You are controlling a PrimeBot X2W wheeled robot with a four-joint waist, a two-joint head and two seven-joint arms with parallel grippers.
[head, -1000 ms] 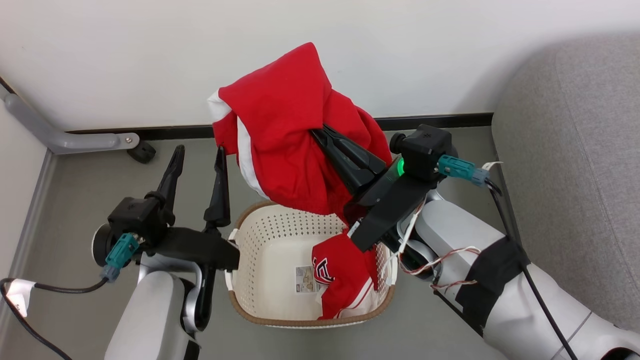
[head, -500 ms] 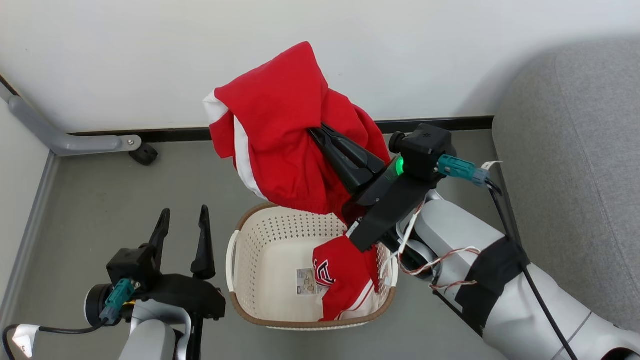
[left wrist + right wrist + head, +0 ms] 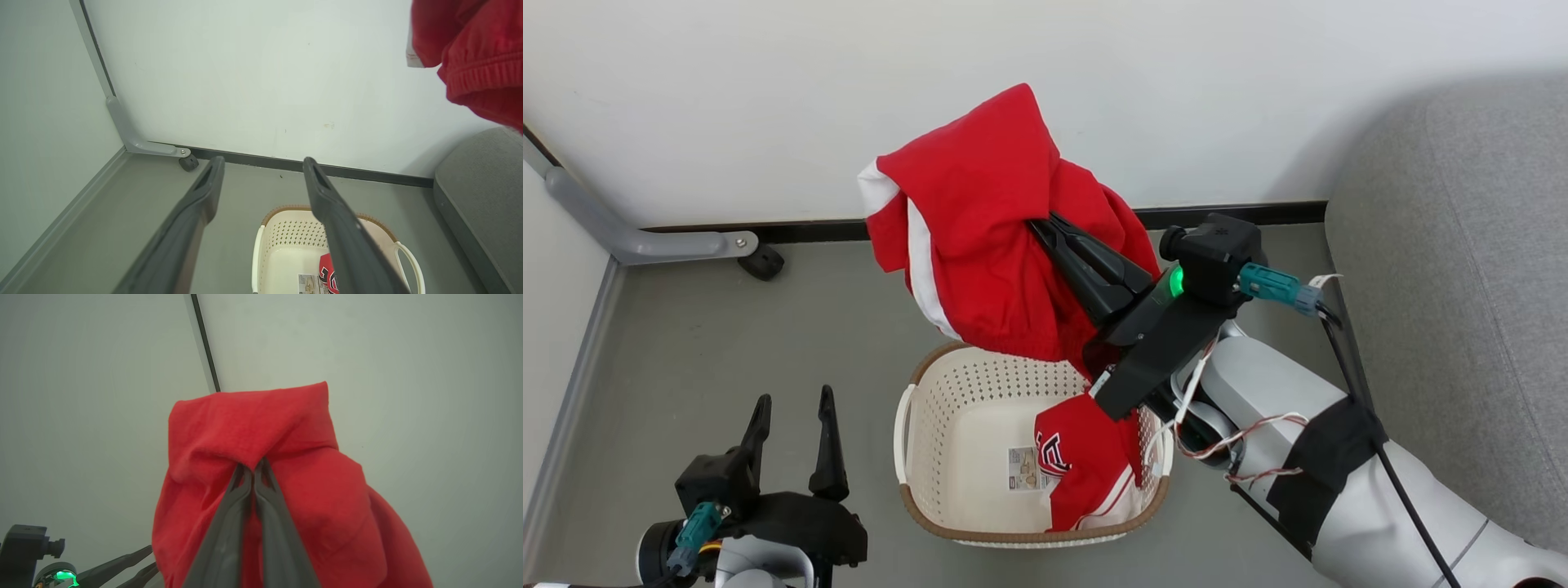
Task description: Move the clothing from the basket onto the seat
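So the left gripper [image 3: 795, 398] just backed off to 7 o'clock, wide open and empty, while the right gripper [image 3: 1045, 230] stays clamped on one red garment [image 3: 980, 212] hoisted above the basket [image 3: 980, 384], with the other garment [image 3: 1086, 457] still inside and the seat [image 3: 1462, 286] waiting at 3 o'clock.

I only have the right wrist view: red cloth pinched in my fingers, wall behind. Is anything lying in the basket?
Observer: Yes, a second red garment with block lettering lies in the basket, against its right side.
Operator: Is my held piece above the rim?
Observer: Yes; the left wrist view shows the held garment hanging well above the basket.
Operator: Where is the seat?
Observer: The grey seat stands on the robot's right, beside the basket.
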